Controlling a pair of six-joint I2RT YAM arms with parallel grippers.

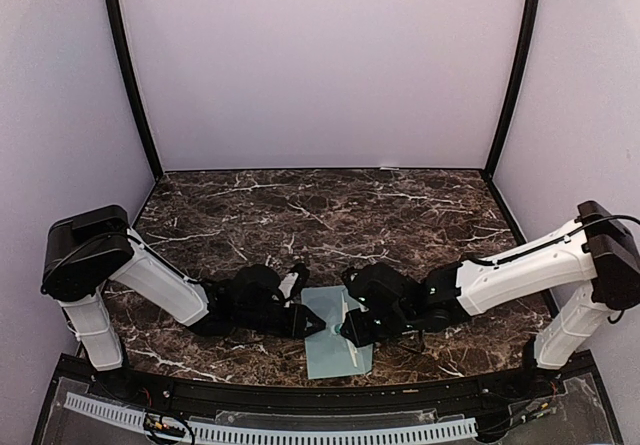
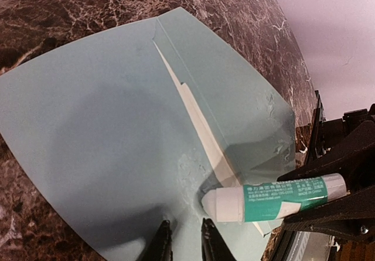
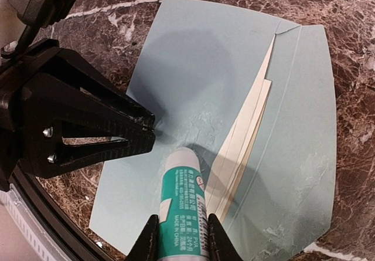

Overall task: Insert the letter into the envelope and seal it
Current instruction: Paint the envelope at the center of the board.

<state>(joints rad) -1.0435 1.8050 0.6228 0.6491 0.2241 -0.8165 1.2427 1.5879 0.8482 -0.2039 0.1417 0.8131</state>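
Over on the left, the left hand (image 2: 184, 234) is parked on the envelope (image 1: 332, 360). Its fingers are pinched nearly together with only a slim gap, nothing is grasped, and the tips are planted on the paper. The envelope itself is laid flat on the dark marble table (image 1: 330, 215), close to the near edge and right between the two hands. A long slit can be seen running along it, with a cream sliver of layered paper edges showing there, so the letter (image 3: 249, 132) looks to be tucked inside, mostly hidden. The pale surface around the slit is wrinkled and shiny in patches. Further right, a white-and-green glue stick (image 3: 183, 202) is clamped in the right hand (image 3: 181, 240) – it's tilted down so its white tip is pressed against the envelope just beside that cream sliver. The two hands are set close together over the envelope – tips near each other, but not touching.
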